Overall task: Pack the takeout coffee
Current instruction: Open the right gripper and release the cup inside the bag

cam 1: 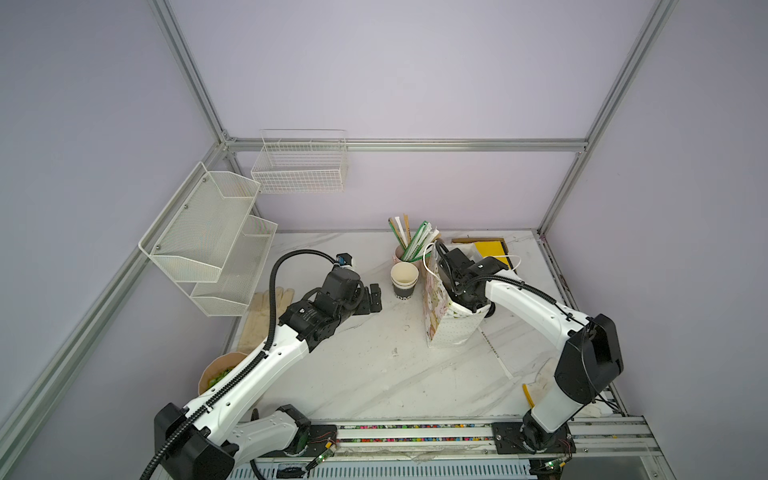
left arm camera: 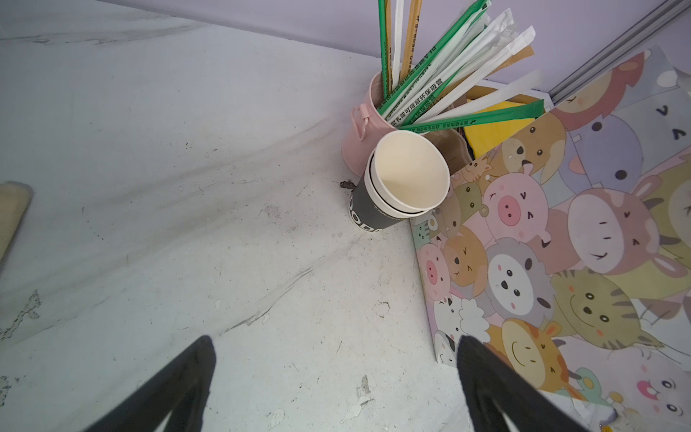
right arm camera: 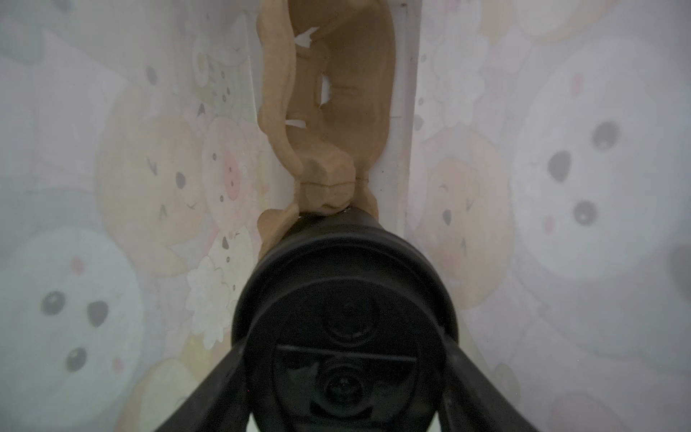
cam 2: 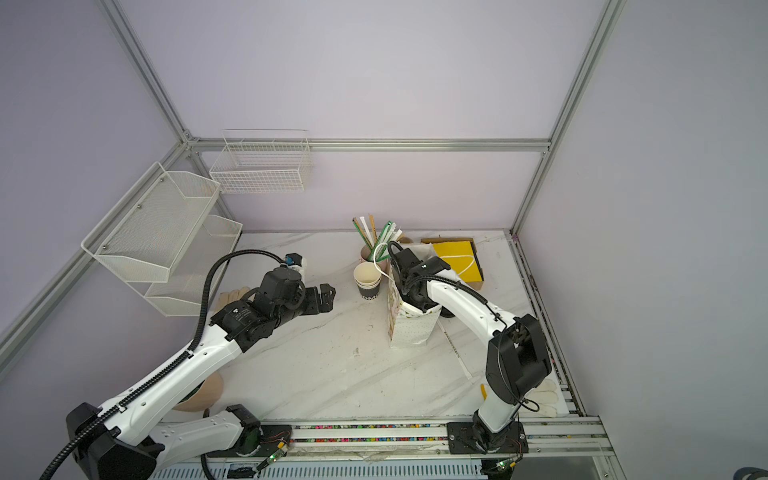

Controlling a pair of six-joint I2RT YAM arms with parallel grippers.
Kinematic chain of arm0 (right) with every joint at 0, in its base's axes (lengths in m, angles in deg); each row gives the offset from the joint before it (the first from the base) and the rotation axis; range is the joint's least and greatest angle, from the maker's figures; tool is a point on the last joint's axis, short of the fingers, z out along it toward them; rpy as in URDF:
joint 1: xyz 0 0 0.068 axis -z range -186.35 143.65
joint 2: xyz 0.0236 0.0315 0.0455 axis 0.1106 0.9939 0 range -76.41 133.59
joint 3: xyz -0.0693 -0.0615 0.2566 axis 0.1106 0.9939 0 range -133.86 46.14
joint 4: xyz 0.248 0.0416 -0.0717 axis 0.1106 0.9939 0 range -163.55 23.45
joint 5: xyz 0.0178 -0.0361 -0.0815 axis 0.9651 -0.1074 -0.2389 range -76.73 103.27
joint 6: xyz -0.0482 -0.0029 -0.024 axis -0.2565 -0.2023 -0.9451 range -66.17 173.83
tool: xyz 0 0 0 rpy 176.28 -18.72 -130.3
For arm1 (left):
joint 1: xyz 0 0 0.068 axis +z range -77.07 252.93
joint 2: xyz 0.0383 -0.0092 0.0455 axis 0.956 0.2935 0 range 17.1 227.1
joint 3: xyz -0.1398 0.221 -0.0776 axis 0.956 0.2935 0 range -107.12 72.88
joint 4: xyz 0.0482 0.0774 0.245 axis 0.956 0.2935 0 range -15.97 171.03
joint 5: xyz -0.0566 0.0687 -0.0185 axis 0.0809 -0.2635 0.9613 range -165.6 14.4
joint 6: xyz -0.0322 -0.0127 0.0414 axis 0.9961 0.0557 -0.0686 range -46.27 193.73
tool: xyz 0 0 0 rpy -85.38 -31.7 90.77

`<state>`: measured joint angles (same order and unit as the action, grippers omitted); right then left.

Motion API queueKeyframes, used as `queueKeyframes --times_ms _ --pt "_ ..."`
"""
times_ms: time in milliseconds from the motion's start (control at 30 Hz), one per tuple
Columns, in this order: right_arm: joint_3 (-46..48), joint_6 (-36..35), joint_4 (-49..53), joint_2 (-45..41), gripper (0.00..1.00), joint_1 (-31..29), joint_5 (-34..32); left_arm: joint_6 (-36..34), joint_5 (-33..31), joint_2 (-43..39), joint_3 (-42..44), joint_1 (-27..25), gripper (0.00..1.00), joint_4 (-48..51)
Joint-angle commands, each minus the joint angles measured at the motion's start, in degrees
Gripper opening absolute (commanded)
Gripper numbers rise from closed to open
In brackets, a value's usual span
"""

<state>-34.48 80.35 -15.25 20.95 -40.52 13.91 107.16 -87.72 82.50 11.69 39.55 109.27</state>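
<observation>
The black-lidded takeout coffee cup (right arm camera: 344, 291) is down inside the upright cartoon-animal paper bag (cam 1: 451, 330). My right jaws are closed part-way on its sides and hold it there. Past it, at the bag's bottom, lies a brown moulded-pulp holder (right arm camera: 336, 93). The bag stands on the white marbled desk (cam 1: 374, 374). At its ten o'clock stands the nested stack of black paper cups (cam 1: 404, 279). At nine o'clock of that stack, my left jaws gape fully wide, holding nothing.
</observation>
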Motion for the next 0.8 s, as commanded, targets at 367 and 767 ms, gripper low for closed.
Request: queueKeyframes --times_ms 367,767 --pt "12.7 -2.7 -0.4 13.8 0.61 -1.3 6.8 -0.5 0.4 -1.1 -3.5 0.3 1.0 -1.8" --pt "7.1 -1.8 4.1 11.9 0.64 -1.3 5.2 -0.5 0.5 -1.2 -3.5 0.3 1.0 -1.7"
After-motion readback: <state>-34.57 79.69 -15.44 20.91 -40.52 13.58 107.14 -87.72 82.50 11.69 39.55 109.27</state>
